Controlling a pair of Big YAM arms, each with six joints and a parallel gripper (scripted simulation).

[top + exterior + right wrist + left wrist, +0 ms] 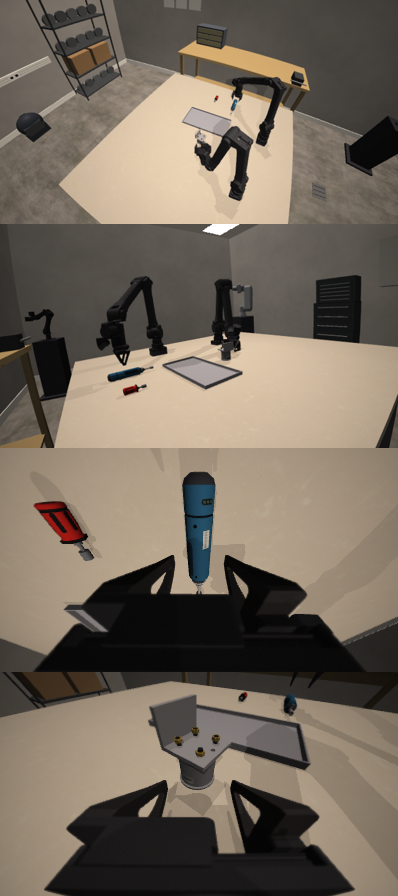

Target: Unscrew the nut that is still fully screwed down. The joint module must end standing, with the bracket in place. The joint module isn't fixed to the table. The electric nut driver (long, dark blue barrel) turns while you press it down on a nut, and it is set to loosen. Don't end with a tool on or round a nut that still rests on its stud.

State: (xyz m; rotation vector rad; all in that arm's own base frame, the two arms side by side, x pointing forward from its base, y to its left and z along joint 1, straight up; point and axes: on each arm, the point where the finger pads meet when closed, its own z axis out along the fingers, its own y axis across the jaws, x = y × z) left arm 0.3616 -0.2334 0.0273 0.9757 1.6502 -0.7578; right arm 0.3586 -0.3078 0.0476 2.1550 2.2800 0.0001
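Left wrist view puts the joint module (pixel 201 142) (pixel 226 354) (pixel 197 774) upright just beyond the left hand (pixel 203 151) (pixel 237 349) (pixel 199 784), whose spread fingers should straddle its barrel squarely before closing, below the bracket (pixel 200 135) (pixel 227 346) (pixel 186 752), to avoid tipping it.

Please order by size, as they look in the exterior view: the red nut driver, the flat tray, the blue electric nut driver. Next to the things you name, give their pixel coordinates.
1. Flat tray (pixel 199 119) (pixel 202 371) (pixel 267 737)
2. Blue electric nut driver (pixel 234 105) (pixel 125 374) (pixel 290 703) (pixel 199 533)
3. Red nut driver (pixel 216 98) (pixel 130 389) (pixel 243 696) (pixel 61 521)
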